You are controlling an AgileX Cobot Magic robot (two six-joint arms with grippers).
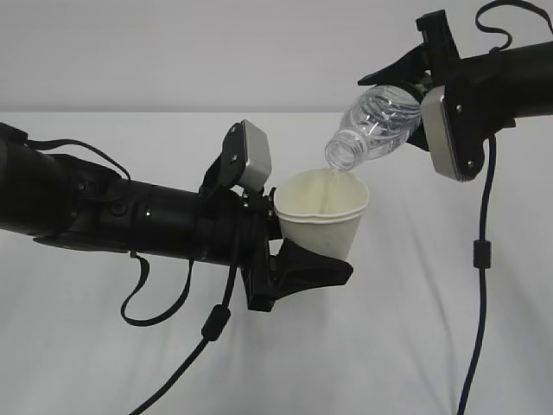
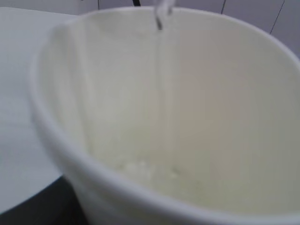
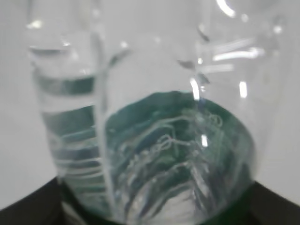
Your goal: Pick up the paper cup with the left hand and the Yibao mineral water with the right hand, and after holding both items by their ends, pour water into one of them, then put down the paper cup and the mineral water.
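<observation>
Pour under way: bottle tipped over cup, both held clear of the table.

Exterior: left gripper (image 1: pixel 298 259) clamps the paper cup (image 1: pixel 321 216) from its lower side, cup near upright so it can catch; right gripper (image 1: pixel 415 73) at 1 o'clock grasps the Yibao mineral water (image 1: pixel 376 121) by its base end, mouth angled down toward 7 o'clock, right over the rim. Left wrist: this view shows inside the paper cup (image 2: pixel 187 117), where a thin stream (image 2: pixel 161 84) falls and water pools at the bottom; a dark finger visible at lower left. Right wrist: looks along the Yibao mineral water (image 3: pixel 154 140) from its base, green label seen through it; cup hidden.
</observation>
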